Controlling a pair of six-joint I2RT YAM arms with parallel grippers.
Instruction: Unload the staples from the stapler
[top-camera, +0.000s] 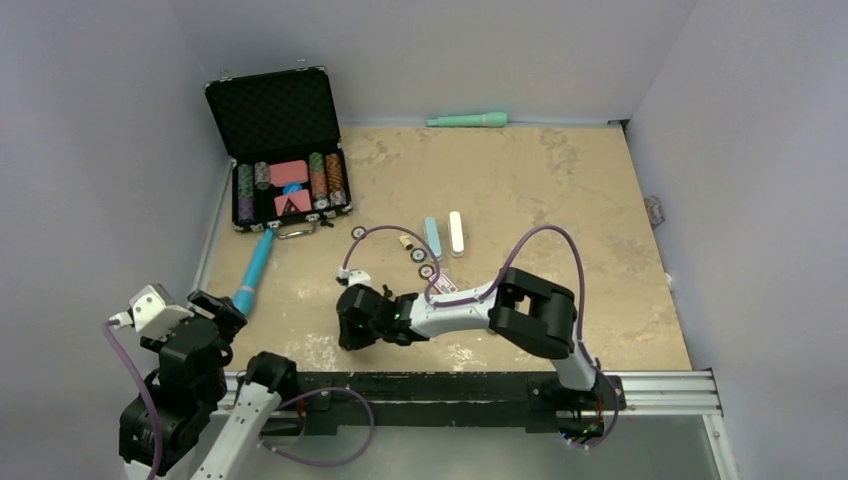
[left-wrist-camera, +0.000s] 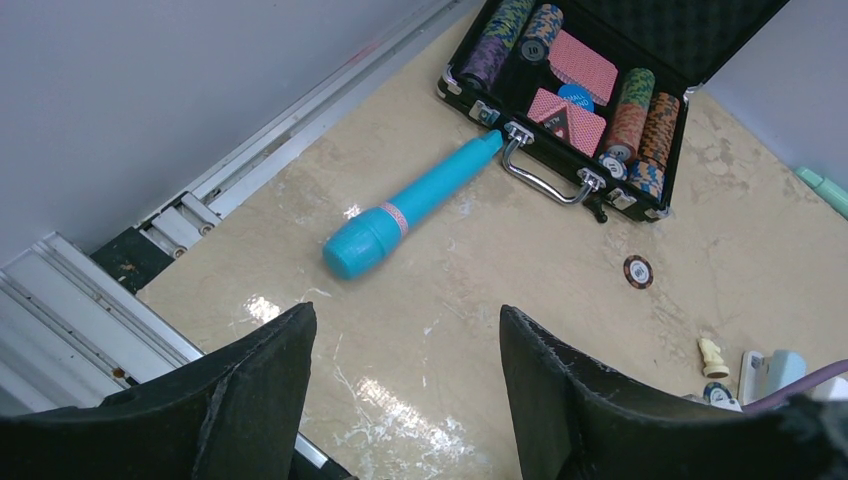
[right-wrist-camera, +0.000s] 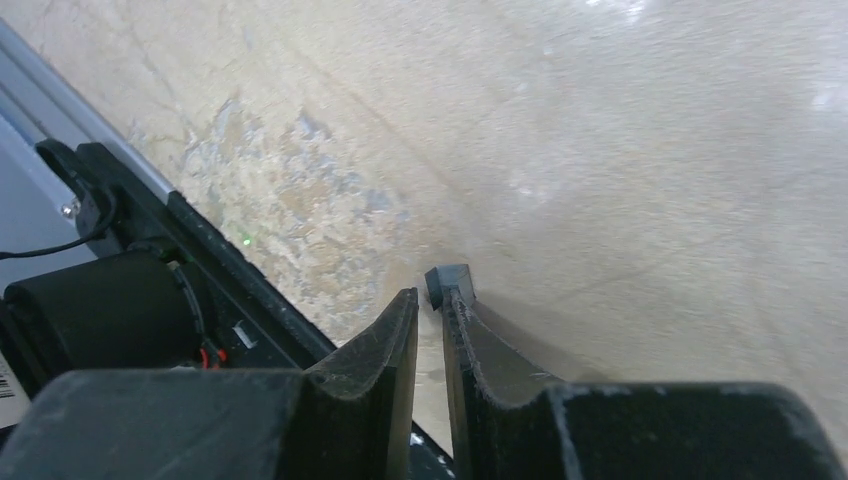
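The light blue stapler (top-camera: 432, 237) lies mid-table beside a white bar (top-camera: 456, 232); its end shows at the right edge of the left wrist view (left-wrist-camera: 775, 370). My right gripper (top-camera: 350, 333) hangs low over the table's near part, well left of and nearer than the stapler. Its jaws stand almost closed (right-wrist-camera: 430, 292), pinching a small dark grey block (right-wrist-camera: 450, 283) at the tips; whether this is the staples I cannot tell. My left gripper (top-camera: 218, 305) is at the near left corner, open and empty (left-wrist-camera: 405, 312).
A blue cylinder (top-camera: 255, 270) (left-wrist-camera: 410, 207) lies just ahead of the left gripper. An open black poker-chip case (top-camera: 285, 160) (left-wrist-camera: 590, 90) stands at back left. Loose chips (top-camera: 418, 256) (left-wrist-camera: 638, 271) lie near the stapler. A mint handle (top-camera: 468, 120) rests by the far wall.
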